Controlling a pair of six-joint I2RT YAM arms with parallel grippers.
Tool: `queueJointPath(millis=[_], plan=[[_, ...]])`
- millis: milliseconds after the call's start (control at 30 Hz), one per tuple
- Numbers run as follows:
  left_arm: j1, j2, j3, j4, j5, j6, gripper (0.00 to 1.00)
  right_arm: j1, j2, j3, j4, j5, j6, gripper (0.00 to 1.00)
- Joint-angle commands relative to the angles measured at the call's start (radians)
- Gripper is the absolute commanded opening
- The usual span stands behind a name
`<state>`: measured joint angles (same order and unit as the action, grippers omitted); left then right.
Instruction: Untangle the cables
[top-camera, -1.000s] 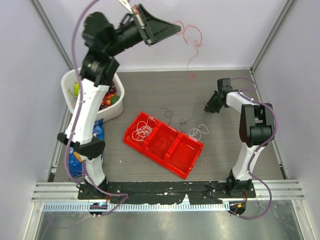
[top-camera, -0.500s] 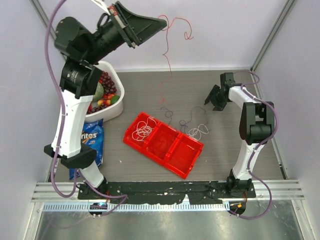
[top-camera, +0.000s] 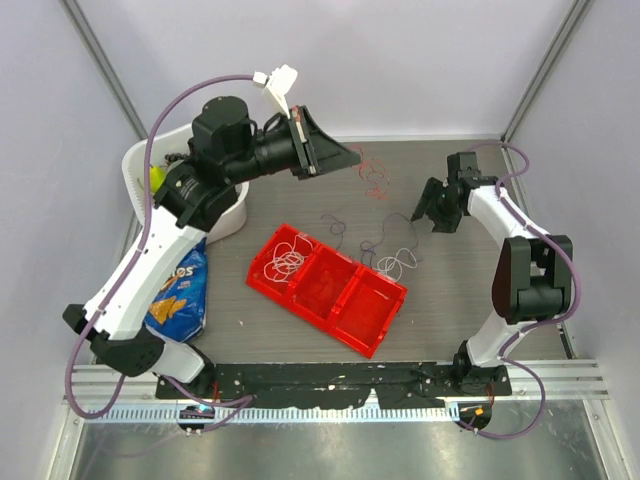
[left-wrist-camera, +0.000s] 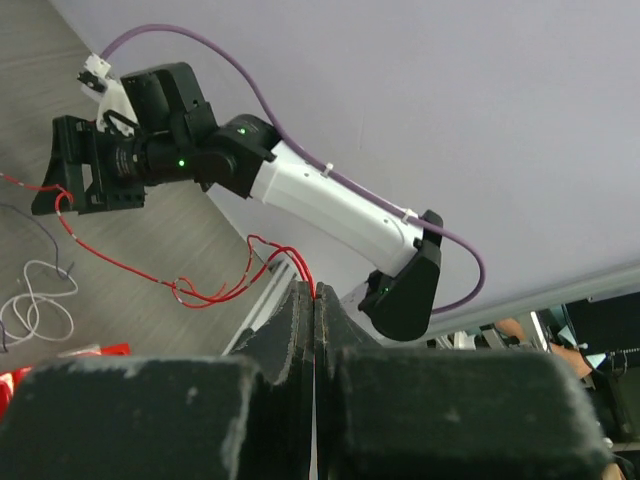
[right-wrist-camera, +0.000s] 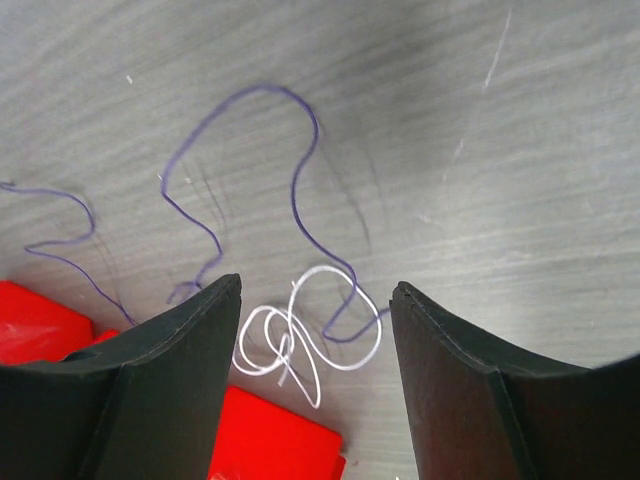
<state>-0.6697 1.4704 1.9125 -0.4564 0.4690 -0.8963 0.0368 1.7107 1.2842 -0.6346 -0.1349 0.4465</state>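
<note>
Top external showed my left gripper (top-camera: 352, 158) upper centre, red cable (top-camera: 375, 182) trailing from it. Left wrist showed its jaws clamped on that cable, already free of the others I judged. Right wrist showed right gripper (right-wrist-camera: 315, 288) spread wide over crossed white cable (right-wrist-camera: 300, 345) and purple cable (right-wrist-camera: 292, 190), which needed pinning next.

On the counter (top-camera: 455, 315), a tray (top-camera: 368, 312) holds a cable bunch (top-camera: 288, 258) in its left compartment; tangled cables (top-camera: 395, 262) lie behind its right end, a single cable (top-camera: 372, 175) farther back; fruit bowl (top-camera: 225, 222) far left
</note>
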Motion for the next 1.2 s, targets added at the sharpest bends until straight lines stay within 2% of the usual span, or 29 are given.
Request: queueJointPath(millis=[0,167,433,700,867,1067,1167], plan=[[-0.033,-0.091,-0.009,-0.05,-0.081,0.042,0.0,0.002,-0.075,-0.074,0.004,-0.017,-0.022,0.66],[-0.05,-0.104,-0.027,-0.151,-0.112,0.039,0.0,0.003,-0.1,-0.105,0.036,-0.038,-0.008,0.66],[-0.051,-0.166,-0.248,-0.162,-0.136,0.028,0.0,0.003,-0.115,-0.115,0.039,-0.046,-0.008,0.65],[-0.051,-0.234,-0.449,-0.189,-0.233,0.054,0.0,0.002,-0.164,-0.164,0.036,-0.032,-0.019,0.65],[-0.051,-0.199,-0.461,-0.304,-0.277,0.085,0.0,0.003,-0.169,-0.164,0.023,-0.028,-0.02,0.65],[-0.051,-0.082,-0.448,-0.467,-0.25,0.2,0.0,0.005,-0.175,-0.129,0.004,-0.022,-0.022,0.65],[-0.054,-0.015,-0.472,-0.492,-0.208,0.237,0.0,0.003,-0.181,-0.123,0.0,-0.017,-0.028,0.65]])
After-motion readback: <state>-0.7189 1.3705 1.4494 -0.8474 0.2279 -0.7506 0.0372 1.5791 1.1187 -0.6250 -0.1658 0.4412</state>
